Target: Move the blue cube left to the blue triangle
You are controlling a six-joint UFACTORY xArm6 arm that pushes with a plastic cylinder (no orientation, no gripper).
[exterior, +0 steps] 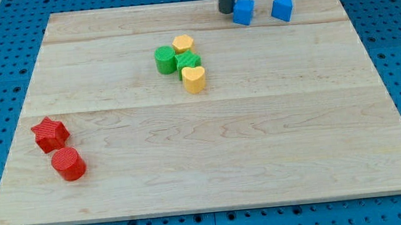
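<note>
Blue plastic cube [243, 11] sits just left of the blue plastic triangle [282, 8]. My tip [227, 11] touches the cube's left side, holding nothing. I should push gently, stopping before they bump.

Rod comes down from view's top edge, upright, dark, only its lower part in frame. My tip [227, 11] rests on board near the top edge, right of centre. No other arm part in view.

Blue cube [243, 11] beside blue triangle [282, 8] (view's top)
</note>
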